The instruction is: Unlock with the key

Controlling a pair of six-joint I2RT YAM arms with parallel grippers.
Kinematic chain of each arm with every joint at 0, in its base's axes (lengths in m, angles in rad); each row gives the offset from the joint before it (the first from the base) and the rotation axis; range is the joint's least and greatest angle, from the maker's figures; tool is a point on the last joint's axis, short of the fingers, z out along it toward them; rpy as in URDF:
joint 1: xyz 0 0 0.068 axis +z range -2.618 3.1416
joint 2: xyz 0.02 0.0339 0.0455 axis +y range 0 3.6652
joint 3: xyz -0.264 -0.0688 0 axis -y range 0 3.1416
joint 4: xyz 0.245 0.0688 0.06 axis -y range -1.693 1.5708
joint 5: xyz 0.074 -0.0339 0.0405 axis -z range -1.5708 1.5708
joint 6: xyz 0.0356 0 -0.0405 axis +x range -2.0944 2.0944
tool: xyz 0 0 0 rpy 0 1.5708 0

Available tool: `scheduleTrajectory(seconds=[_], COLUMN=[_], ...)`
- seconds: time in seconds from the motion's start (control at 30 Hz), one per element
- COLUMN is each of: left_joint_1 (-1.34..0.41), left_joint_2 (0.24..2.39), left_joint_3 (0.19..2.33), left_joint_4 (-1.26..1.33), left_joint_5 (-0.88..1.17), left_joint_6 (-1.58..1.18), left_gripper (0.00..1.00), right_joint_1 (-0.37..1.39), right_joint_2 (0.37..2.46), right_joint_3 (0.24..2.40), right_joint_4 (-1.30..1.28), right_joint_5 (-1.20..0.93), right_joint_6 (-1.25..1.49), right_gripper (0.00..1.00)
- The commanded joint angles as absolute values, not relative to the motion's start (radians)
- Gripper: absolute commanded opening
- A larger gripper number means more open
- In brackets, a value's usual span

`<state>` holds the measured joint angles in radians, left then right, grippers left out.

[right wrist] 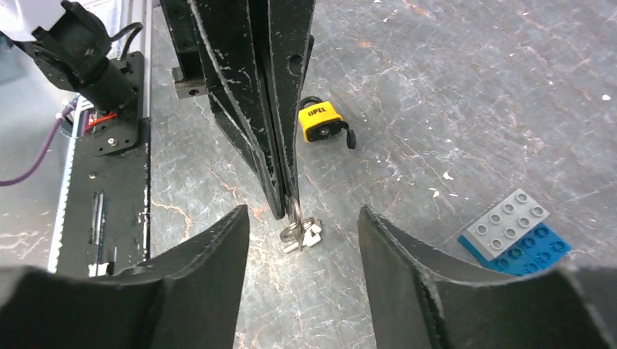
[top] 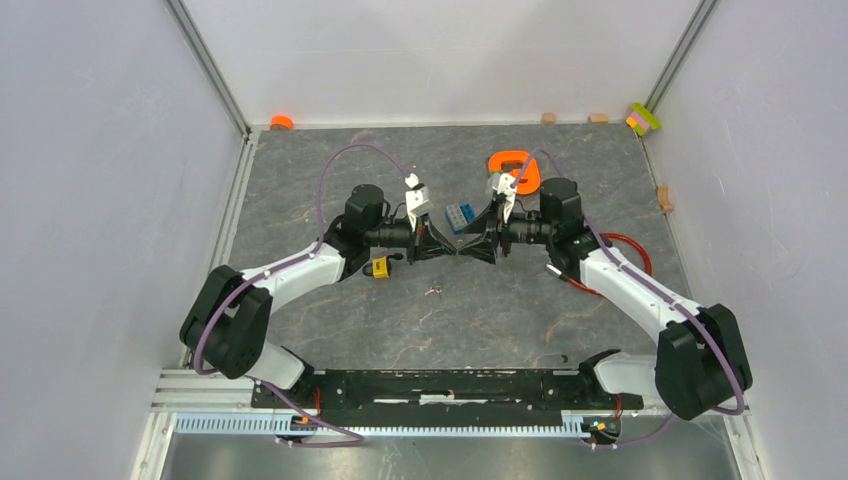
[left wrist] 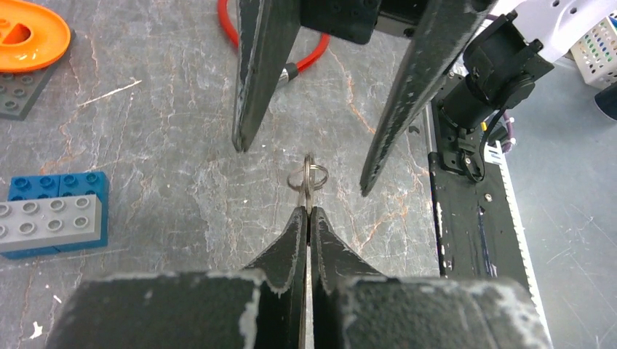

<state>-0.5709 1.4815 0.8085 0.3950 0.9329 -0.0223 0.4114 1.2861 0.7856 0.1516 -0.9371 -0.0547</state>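
Key bunch, small silver metal, is pinched by clenched left claw; released right claw should be backed straight off.

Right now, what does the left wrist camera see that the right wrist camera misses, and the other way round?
Only the left wrist view: an orange disc and a dark grey studded plate by it. Only the right wrist view: the yellow padlock. Both: the key pinched in the shut left gripper, the open right gripper on either side of it without touching, and the blue and grey bricks.
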Motion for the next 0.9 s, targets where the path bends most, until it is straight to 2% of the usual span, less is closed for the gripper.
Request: scheduleTrajectory(seconds=[0.0, 0.3, 0.87], left_joint_1=[-0.561, -0.552, -0.553], left_joint_2=[1.432, 1.424, 1.432], left_joint_3=[0.844, 0.856, 0.870], left_joint_4=[0.356, 0.358, 0.307], left_joint_5=[0.932, 0.964, 0.986], left_joint_6=[-0.010, -0.055, -0.028], left_gripper=[0.02, 0.02, 0.02], right_joint_1=[0.413, 0.412, 0.435], right_joint_2=[1.232, 1.233, 1.353], right_joint_3=[0.818, 0.813, 0.906], right_joint_4=[0.067, -0.069, -0.097], right_joint_5=[-0.901, -0.897, -0.963], right_joint_6=[-0.186, -0.352, -0.395], right_gripper=[0.63, 0.63, 0.44])
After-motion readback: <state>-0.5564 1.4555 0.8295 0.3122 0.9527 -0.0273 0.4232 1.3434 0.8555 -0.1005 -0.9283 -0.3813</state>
